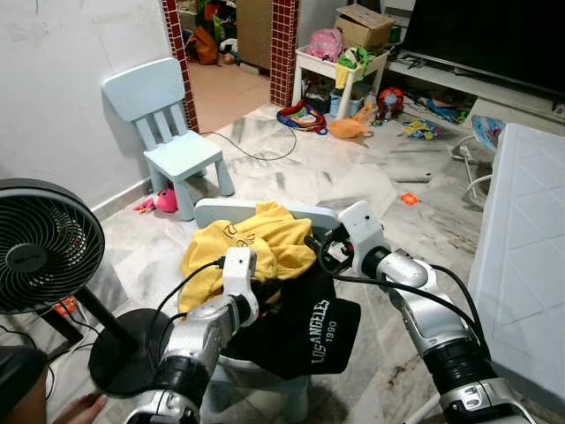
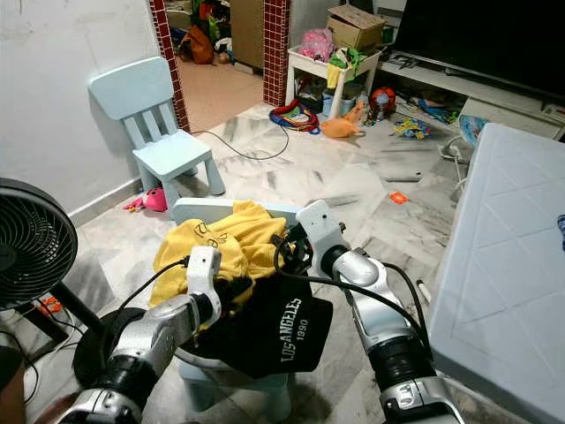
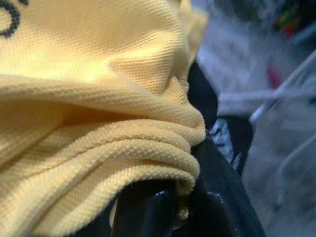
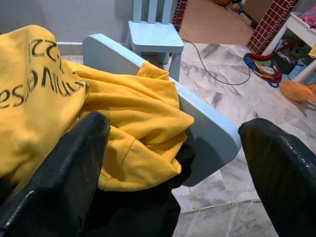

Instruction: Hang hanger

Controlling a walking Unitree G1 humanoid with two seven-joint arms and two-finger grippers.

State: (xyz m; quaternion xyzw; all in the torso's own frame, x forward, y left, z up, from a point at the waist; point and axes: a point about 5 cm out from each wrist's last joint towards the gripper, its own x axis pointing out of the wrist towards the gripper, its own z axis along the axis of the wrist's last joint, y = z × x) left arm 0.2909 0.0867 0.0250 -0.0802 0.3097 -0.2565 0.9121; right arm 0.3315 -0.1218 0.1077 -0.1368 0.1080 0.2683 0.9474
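A yellow shirt lies heaped over a black "Los Angeles 1990" shirt on a small pale-blue chair just in front of me. My left gripper is pushed into the pile from the near side. In the left wrist view its black fingers are pinched on a folded edge of the yellow shirt. My right gripper is open at the chair back's right end. Its fingers spread wide on either side of the yellow shirt and the chair back.
A black floor fan stands close on my left, with a person's hand by its base. A second pale-blue chair stands by the wall. A white quilted surface fills the right. Toys and cables litter the far floor.
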